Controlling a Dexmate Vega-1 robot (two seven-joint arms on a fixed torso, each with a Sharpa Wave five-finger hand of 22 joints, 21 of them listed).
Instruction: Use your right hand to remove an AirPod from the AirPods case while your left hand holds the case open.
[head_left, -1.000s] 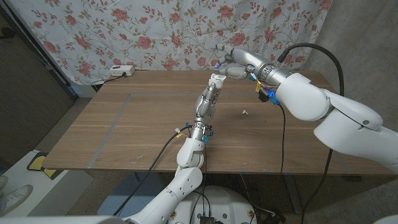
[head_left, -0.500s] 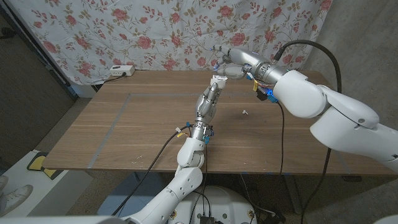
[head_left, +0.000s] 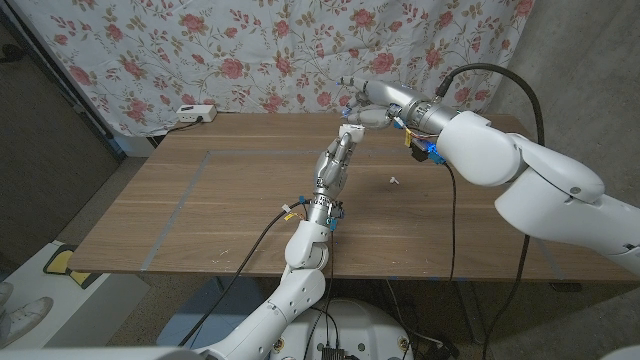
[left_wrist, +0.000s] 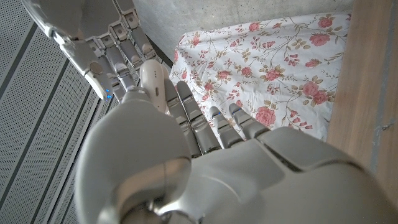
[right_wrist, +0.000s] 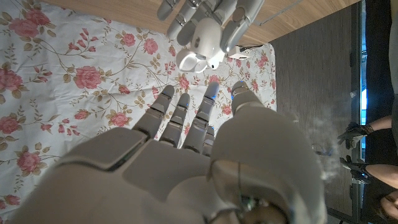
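So the left hand (head_left: 338, 158) is gripping the small glossy white AirPods case (head_left: 350, 130) up in the air over the far side of the brown wooden table (head_left: 200, 210). In the right wrist view you can see that case (right_wrist: 200, 43) with its lid hinged open, and the left hand's fingers (right_wrist: 239, 15) are wrapping around the body from behind. In the left wrist view the case (left_wrist: 153, 84) is poking up past that hand's own fingers (left_wrist: 186, 109).

The right hand (head_left: 368, 103) is hovering just beside the case, on the side toward the rose-patterned floral cloth (head_left: 250, 60) hanging behind the table. From its own wrist camera its fingers (right_wrist: 180, 115) are sitting straight and slightly apart, pointing toward the open case but not touching it, and I can't see anything in them. Can't make out an earbud inside the case either, it's too bright and small there.

There's also a tiny white bit (head_left: 394, 181) lying on the table, well apart from the case and nearer the robot. A white power strip (head_left: 195, 113) is sitting at the table's far edge, well off to the left of the case.
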